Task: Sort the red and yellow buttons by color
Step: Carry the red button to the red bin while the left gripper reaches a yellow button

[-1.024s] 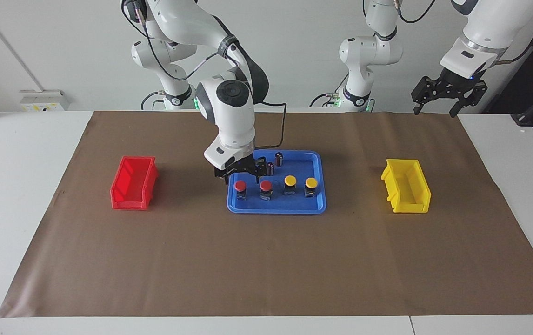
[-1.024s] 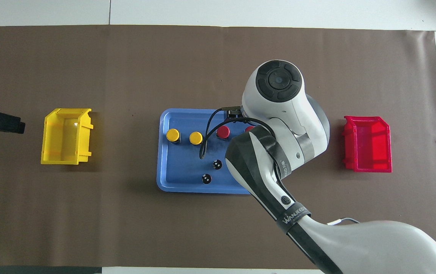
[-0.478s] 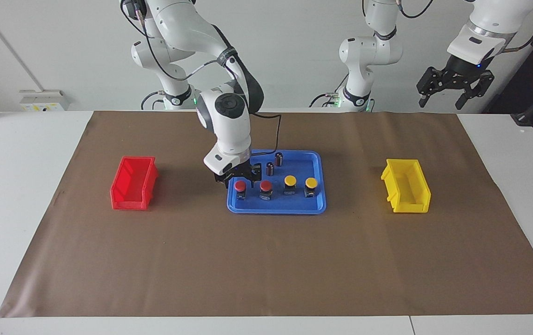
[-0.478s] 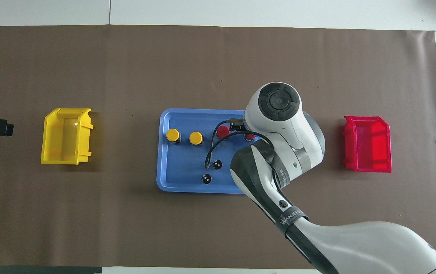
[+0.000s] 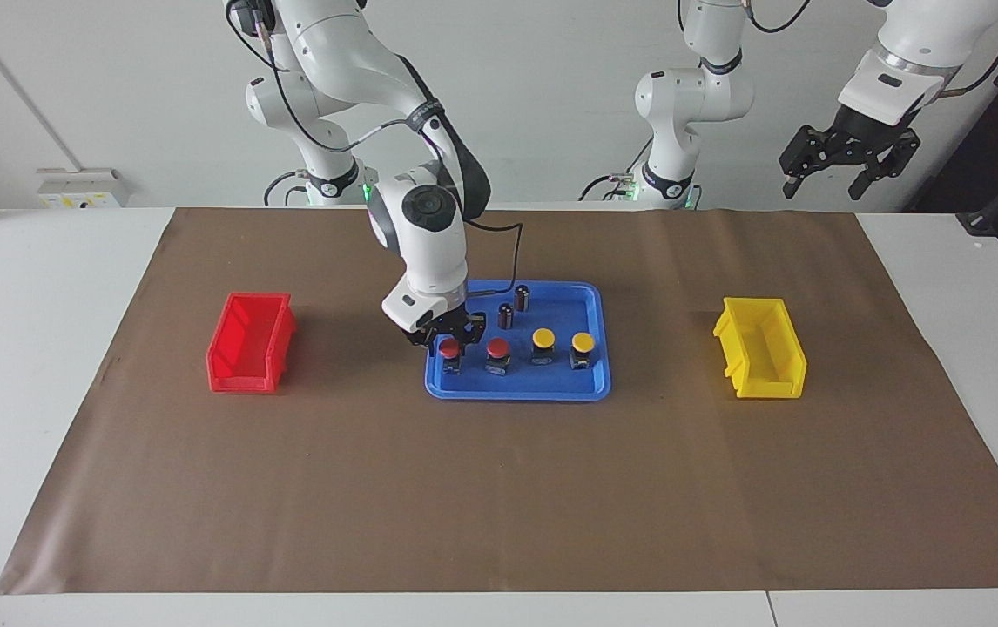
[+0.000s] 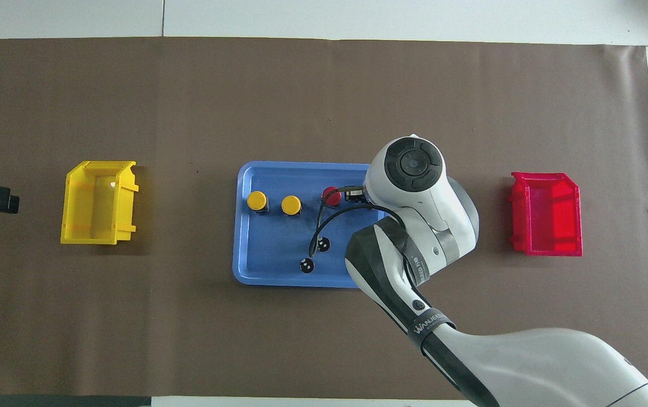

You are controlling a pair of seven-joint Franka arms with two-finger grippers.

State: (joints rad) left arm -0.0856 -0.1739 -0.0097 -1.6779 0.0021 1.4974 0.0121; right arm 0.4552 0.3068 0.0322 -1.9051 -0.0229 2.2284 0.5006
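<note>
A: What is the right gripper (image 5: pixel 449 338) on?

B: The end red button (image 5: pixel 449 347), the one nearest the right arm's end of the blue tray (image 5: pixel 588 394). The jaws are still closing at that button, the fingertips at its cap, so I read it as not yet gripped. It stands on the tray floor, not lifted.

A: How should it handle?

B: My guess is light and rigid: a hard round cap on a small black body. The cap looks smooth, so a pinch there could slip; lower on the squarer body would hold better.

A: And its neighbours?

B: In the facing view the second red button (image 5: pixel 498 349) sits just beside it at three o'clock, then two yellow buttons (image 5: pixel 543 338) in the same row. Two dark cylinders (image 5: pixel 522 296) stand at about one o'clock, nearer the robots. A straight lift looks safest, to avoid clipping the neighbour.

A: Where does it go?

B: The red bin (image 5: pixel 249 343) is at nine o'clock from the tray, well apart, with bare brown mat (image 5: pixel 499 505) between. It must clear the tray's low rim and the bin wall.

A: The other arm?

B: The left gripper (image 5: pixel 847 165) waits high over its own end of the table, jaws spread and empty, out past the yellow bin (image 5: pixel 760 348).
</note>
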